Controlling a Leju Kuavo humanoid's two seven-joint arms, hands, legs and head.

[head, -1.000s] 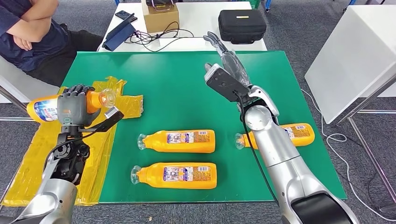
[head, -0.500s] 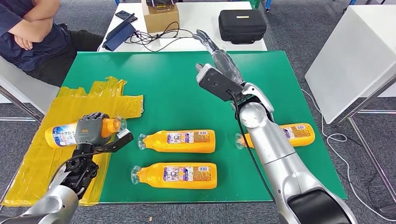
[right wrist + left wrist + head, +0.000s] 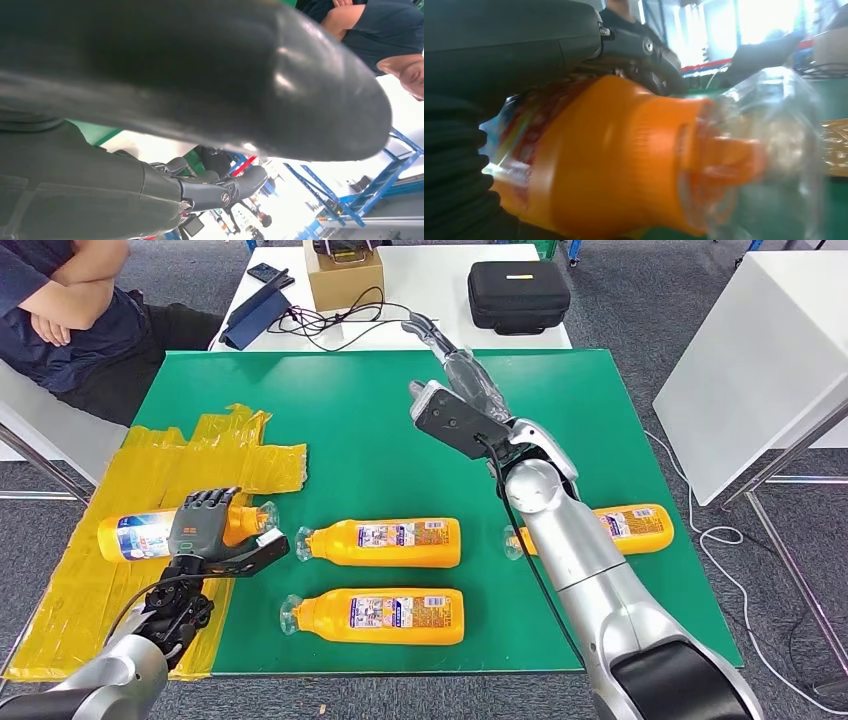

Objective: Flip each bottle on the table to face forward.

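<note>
Our left hand [image 3: 203, 527] is wrapped around the orange bottle [image 3: 140, 534] lying on the yellow sheet [image 3: 70, 585]. Smooth rigid plastic, likely slippery, so we'd grab mid-body. Right hand [image 3: 455, 368] hangs spread, holding nothing.

My head camera looks steeply down from high over the green rectangular table mat [image 3: 380, 420], facing twelve o'clock. My left wrist camera sits very close behind the orange plastic bottle with a clear cap [image 3: 634, 160], which the head view also shows at eight o'clock [image 3: 150, 532]. My right wrist camera points upward past its dark fingers [image 3: 220, 187].
</note>
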